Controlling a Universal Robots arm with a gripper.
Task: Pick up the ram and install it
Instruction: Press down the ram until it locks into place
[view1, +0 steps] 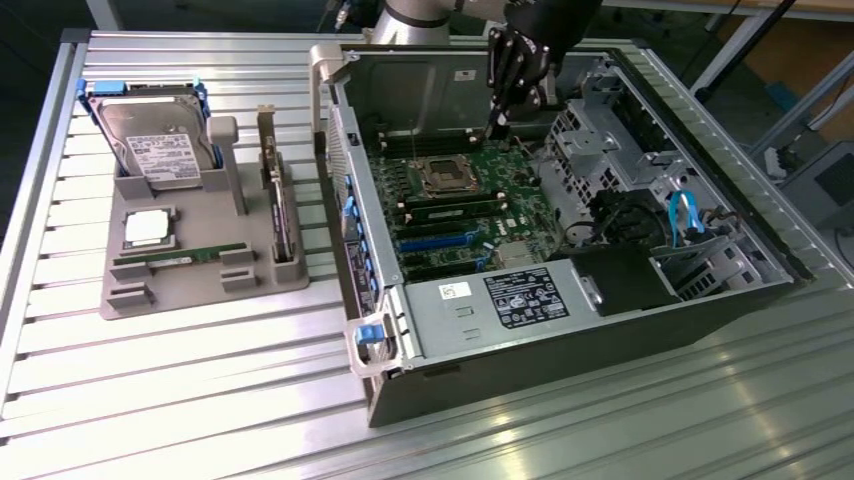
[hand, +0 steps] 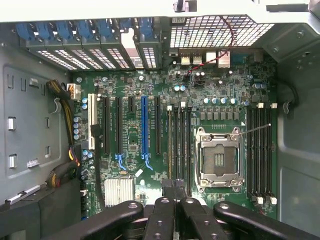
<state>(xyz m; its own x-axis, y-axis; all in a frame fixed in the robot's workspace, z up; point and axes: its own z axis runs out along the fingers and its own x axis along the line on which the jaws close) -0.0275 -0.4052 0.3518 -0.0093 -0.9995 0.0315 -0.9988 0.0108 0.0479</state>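
Tool, shut, hovers above one motherboard; one ram in holder.

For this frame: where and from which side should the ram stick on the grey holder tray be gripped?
The ram lies on its long edge in a slot of the grey holder tray, top edge exposed. Probably best to come straight down from above and pinch its two flat faces near mid-length, clear of the tray's posts. The gripper is over the open computer case, shut.

A ribbed metal table carries an open computer case. A grey parts holder sits just beside the case, towards the exterior view's left.
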